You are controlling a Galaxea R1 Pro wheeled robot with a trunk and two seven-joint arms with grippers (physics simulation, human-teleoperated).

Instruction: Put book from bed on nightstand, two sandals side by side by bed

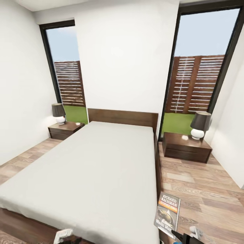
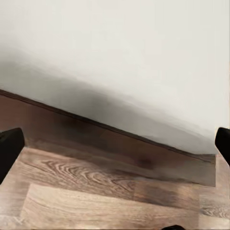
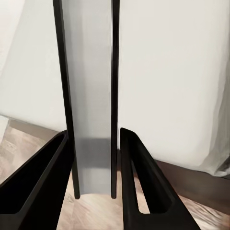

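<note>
Book (image 1: 167,214) held upright by the right gripper (image 1: 179,236) at the lower right of the head view, just off the bed's near right corner and above the wood floor (image 1: 200,189). Cover faces the camera: white "RICHARD BACHMAN" lettering, orange band, yellowish picture below. In the right wrist view the book (image 3: 91,96) shows edge-on, grey pages between two dark covers, standing between the black fingers (image 3: 139,182); jaws clenched on its lower end, one finger against each cover.

Bed (image 1: 91,169) takes up the middle of the head view: plain light-grey mattress, dark-brown frame and headboard against the white wall. One nightstand (image 1: 64,130) stands at the far left of the headboard, a second nightstand (image 1: 186,148) at the far right; each carries a lamp (image 1: 200,125) with a dark shade and white base. Tall dark-framed windows (image 1: 200,71) behind both show a slatted fence and grass.

Left gripper (image 2: 115,158) seen in the left wrist view: black fingertips (image 2: 9,148) at the two edges of the picture, well apart, jaws released, nothing between them. Beyond them the bed's dark wood side rail (image 2: 96,139) and plank floor.
</note>
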